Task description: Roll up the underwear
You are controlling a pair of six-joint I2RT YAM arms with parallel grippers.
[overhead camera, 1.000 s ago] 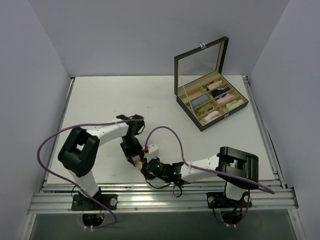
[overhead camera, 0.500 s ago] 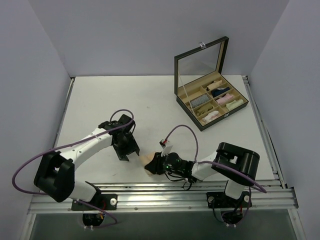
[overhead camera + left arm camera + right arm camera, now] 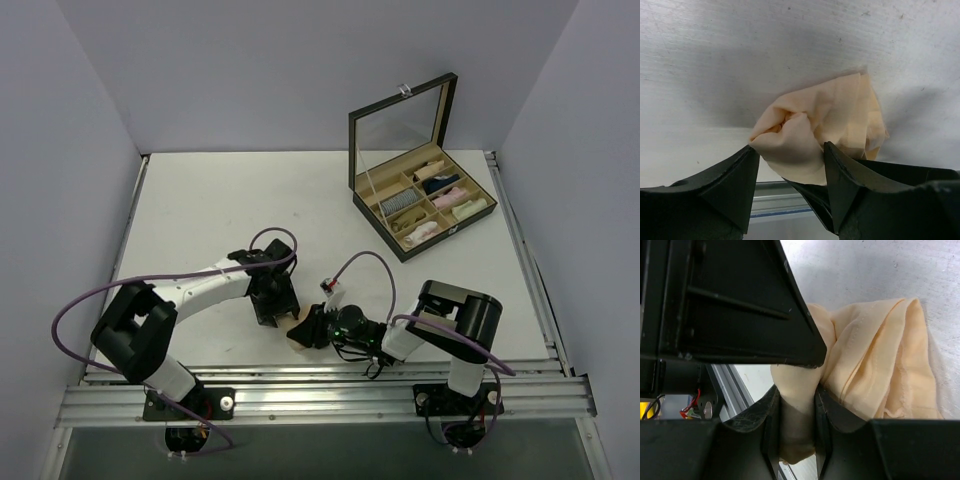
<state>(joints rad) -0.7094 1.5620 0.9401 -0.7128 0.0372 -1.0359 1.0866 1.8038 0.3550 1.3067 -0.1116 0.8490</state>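
The underwear [image 3: 830, 117] is a crumpled pale peach bundle lying on the white table near its front edge; from above only a small patch of the underwear [image 3: 292, 320] shows between the two grippers. My left gripper [image 3: 790, 162] is open, fingers wide on either side of the bundle's near bulge. My right gripper [image 3: 795, 412] is shut on a fold of the underwear [image 3: 875, 365], with the left gripper's black body [image 3: 730, 305] close above it. From above, the left gripper [image 3: 280, 311] and right gripper [image 3: 303, 331] nearly touch.
An open black box [image 3: 425, 205] with a mirrored lid stands at the back right, with cloth rolls in its compartments. The aluminium rail [image 3: 300, 385] runs just in front of the bundle. Purple cables [image 3: 360, 262] loop over both arms.
The left gripper opened wider, drew away to the left, then came back against the bundle. The right gripper shifted slightly right and kept its hold on the cloth.
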